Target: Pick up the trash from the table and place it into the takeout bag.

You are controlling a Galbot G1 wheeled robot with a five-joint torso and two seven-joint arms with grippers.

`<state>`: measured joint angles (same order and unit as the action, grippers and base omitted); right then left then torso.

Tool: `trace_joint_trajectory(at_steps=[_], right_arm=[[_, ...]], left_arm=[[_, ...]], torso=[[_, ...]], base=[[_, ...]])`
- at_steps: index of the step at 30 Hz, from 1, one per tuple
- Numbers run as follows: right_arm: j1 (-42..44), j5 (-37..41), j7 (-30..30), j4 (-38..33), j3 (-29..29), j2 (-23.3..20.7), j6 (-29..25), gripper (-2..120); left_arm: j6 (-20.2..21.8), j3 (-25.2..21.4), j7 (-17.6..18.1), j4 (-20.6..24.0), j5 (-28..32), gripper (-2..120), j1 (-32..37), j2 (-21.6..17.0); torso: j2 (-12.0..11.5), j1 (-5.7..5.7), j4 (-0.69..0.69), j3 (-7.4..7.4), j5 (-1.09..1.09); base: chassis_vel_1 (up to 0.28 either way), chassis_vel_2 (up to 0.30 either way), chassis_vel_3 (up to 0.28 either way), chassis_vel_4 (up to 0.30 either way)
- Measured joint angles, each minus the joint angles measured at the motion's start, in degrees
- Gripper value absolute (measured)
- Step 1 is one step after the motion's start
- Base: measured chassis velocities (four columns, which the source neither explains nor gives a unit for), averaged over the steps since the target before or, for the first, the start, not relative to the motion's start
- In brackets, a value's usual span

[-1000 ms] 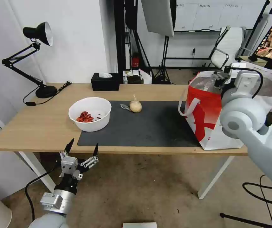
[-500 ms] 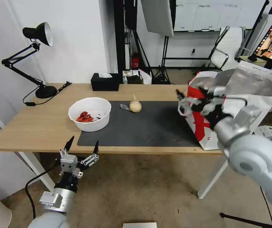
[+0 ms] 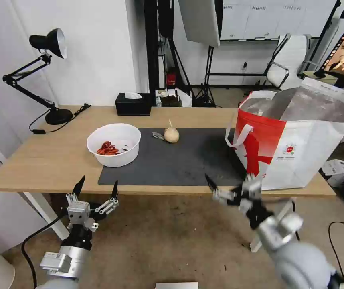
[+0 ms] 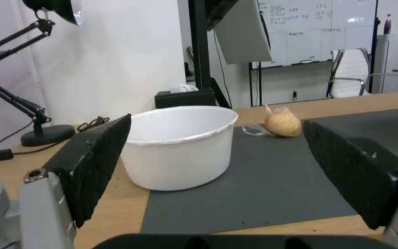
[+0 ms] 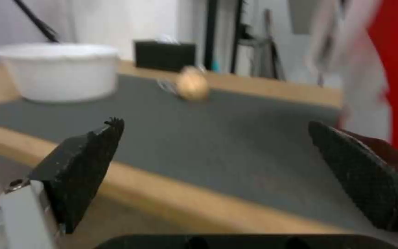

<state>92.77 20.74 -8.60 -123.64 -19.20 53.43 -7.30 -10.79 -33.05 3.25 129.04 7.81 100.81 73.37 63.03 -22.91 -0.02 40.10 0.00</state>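
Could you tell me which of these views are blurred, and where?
Head view: the right claw is smeared by motion, while the bowl and takeout bag are crisp. Right wrist view: the whole scene is soft, the lump streaked. Left wrist view: mostly sharp.

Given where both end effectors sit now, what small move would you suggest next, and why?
Probably move the open left end effector toward the white bowl: it hangs above table height before that bowl, which stands outside the takeout bag.

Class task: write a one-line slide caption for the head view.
Both grippers, left and right, open above table height; bowl and bag on top.
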Motion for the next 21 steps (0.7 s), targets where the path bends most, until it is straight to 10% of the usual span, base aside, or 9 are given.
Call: trace_joint_trajectory(at_steps=[21], right_arm=[[1.5,-2.5,-4.1,2.0,1.2,4.3,0.7,100]], left_arm=[[-0.4,0.6,-1.4,-0.5,-1.1,100,1.0,1.1]], torso=[[0.0,-0.01,0.02,0.01,0.0]], base=[[0.0,0.0,0.0,0.0]])
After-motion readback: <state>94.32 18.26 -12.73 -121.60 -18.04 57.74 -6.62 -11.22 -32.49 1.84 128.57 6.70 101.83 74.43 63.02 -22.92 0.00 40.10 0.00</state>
